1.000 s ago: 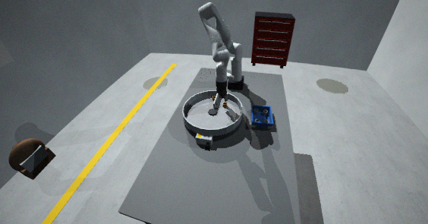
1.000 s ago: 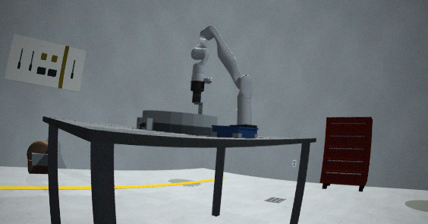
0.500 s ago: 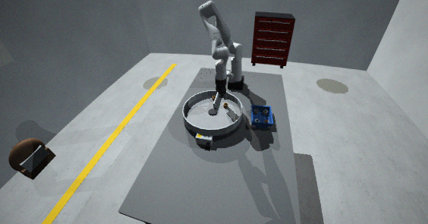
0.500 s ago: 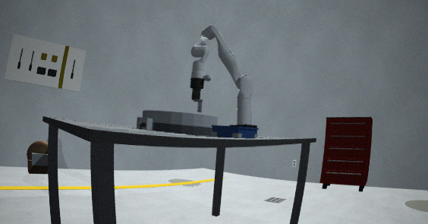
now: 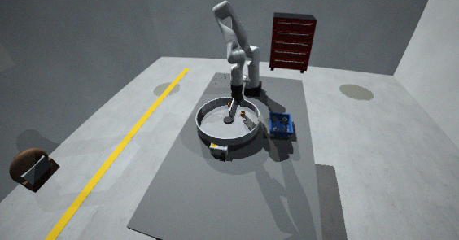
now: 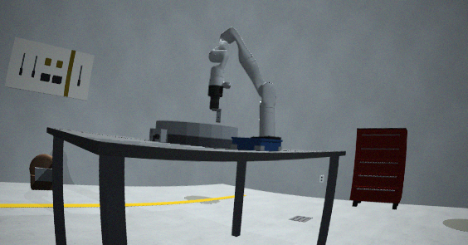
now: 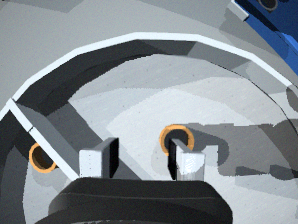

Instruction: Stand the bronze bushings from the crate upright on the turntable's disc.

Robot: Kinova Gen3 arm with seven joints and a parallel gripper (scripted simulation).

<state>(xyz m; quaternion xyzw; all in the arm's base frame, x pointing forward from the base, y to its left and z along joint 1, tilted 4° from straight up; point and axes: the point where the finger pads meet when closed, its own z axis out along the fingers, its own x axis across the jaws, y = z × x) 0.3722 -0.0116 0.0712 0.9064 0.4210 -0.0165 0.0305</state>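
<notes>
Grey turntable, faceted rim, smooth pale disc. Blue square crate, one bronze bushing inside. Two round orange-bronze bushings upright on disc. Gripper points down above disc, fingers spread, nothing between.

The crate is blue, the tall drawer cabinet deep red.
</notes>
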